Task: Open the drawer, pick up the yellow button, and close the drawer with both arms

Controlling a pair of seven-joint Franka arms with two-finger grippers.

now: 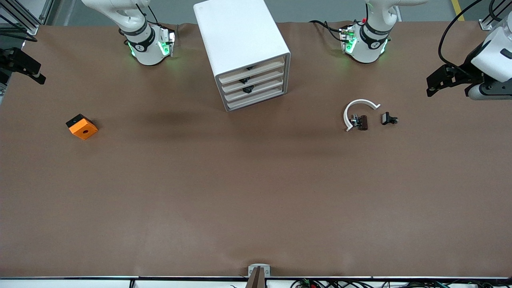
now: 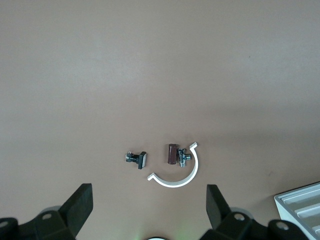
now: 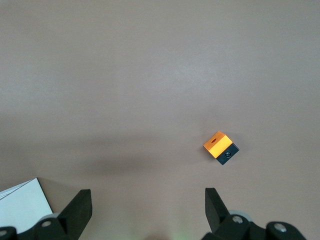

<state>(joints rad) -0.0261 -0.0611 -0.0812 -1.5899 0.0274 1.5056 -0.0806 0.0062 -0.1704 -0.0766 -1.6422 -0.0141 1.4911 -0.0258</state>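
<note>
So we've got the drawer cabinet [image 1: 244,52] sitting between the two bases, all its drawers shut and facing the camera. The button isn't visible, presumably inside one. The left gripper [image 1: 436,82] hangs spread wide and empty over the left arm's end of the table; the right gripper [image 1: 28,68] does the same at its end. Neither looks clearly nearer, so either could pull a handle.

We saw bare brown table [image 2: 150,75] beneath both open jaws; nothing lay between the left gripper's [image 2: 150,207] fingers.
</note>
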